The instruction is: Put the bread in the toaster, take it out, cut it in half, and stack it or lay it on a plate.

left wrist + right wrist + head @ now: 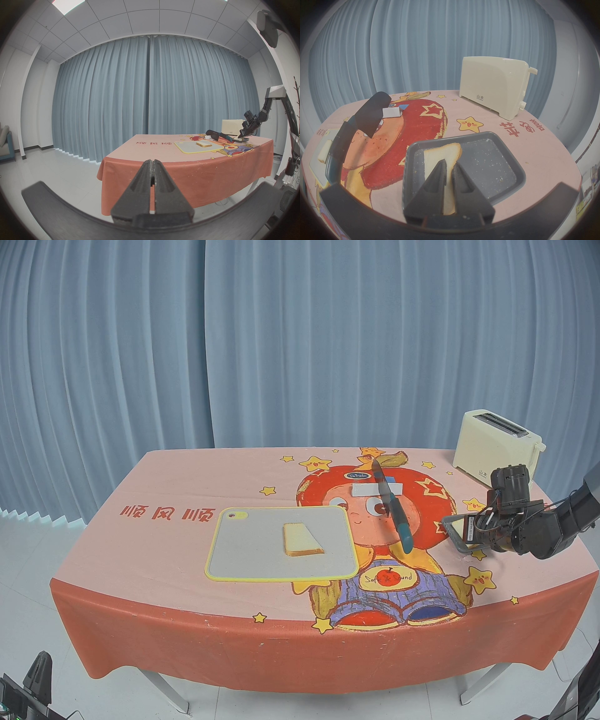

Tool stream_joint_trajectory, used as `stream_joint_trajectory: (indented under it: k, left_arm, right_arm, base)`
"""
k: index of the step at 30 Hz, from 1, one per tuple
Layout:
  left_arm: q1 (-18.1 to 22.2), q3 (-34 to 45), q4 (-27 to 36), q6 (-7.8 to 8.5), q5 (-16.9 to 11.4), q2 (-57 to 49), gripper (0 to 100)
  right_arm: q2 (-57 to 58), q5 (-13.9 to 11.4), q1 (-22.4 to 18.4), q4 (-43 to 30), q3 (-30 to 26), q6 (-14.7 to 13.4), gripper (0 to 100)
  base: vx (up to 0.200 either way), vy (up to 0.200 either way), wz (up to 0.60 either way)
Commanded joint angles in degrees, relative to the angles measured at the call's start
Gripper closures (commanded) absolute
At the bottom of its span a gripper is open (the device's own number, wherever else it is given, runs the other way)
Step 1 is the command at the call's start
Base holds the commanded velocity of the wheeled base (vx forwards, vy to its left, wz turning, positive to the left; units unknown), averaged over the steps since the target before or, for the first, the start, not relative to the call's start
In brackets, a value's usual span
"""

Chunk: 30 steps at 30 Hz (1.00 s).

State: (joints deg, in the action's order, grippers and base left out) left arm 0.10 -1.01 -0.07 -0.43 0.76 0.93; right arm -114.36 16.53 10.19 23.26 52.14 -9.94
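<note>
You are holding one bread half (440, 156) in the right gripper (449, 164); its fingers are pinching the slice near one end, and the slice's long axis is running straight out ahead of the fingers. The held half is sitting over the dark plate (490, 165), at the right side of the desk (175, 490) and nearer than the toaster (494, 446). You cannot tell whether the slice is already touching the plate floor.

The bare part of the plate is lying on the toaster side of the held half, so the release should be calling for little more than a short descent.

The second bread half (301, 539) is lying flat on the cutting board (250, 552), well to the left of the plate, long axis running near to far. The knife (392, 505) is lying between board and plate.

The left gripper (153, 164) is hanging off the near left of the desk, fingers pressed together on nothing. Judge the right arm the nearer one for fetching the second half.
</note>
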Motion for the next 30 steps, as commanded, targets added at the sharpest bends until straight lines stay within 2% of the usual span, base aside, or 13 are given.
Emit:
stream_joint_trajectory:
  k: [1,2,3,17,22,24,27,28,29,30]
  left_arm:
    - [0.0,1.0,0.0,-0.01,0.0,-0.9,100]
    - [0.0,1.0,0.0,-0.01,0.0,-0.9,100]
    - [0.0,1.0,0.0,-0.01,0.0,-0.9,100]
    - [0.0,1.0,0.0,-0.01,0.0,-0.9,100]
    - [0.0,1.0,0.0,0.08,-0.1,-0.9,100]
    - [0.0,1.0,0.0,0.08,-0.1,-0.9,100]
    - [0.0,1.0,0.0,0.08,-0.1,-0.9,100]
    - [0.0,1.0,0.0,0.08,-0.1,-0.9,100]
    - [0.0,1.0,0.0,0.08,0.1,-0.9,100]
    - [0.0,1.0,0.0,0.25,0.2,-0.9,100]
  right_arm:
    - [-0.1,0.0,0.2,0.0,0.3,-0.1,100]
    - [-0.1,0.0,0.2,0.0,0.3,0.0,100]
    - [-0.2,0.0,0.2,0.0,0.3,0.0,0]
    - [5.6,0.6,0.4,0.1,-0.3,-0.4,0]
    - [10.4,0.5,3.4,0.1,-3.3,-1.4,0]
    - [12.1,0.5,4.2,0.1,-4.9,-2.5,0]
    - [16.0,0.5,6.7,0.2,-7.5,-5.8,0]
    - [16.0,0.5,6.7,0.2,-7.5,-5.8,0]
    - [18.6,0.3,8.4,0.1,-9.4,-8.2,0]
    - [20.0,0.3,9.7,0.1,-11.0,-9.4,0]
  base:
    - [0.0,0.0,0.0]
    - [0.0,0.0,0.0]
    - [0.0,0.0,0.0]
    - [0.0,0.0,0.0]
    - [0.0,0.0,0.0]
    - [0.0,0.0,0.0]
    - [0.0,0.0,0.0]
    - [0.0,0.0,0.0]
    - [0.0,0.0,0.0]
    - [0.0,0.0,0.0]
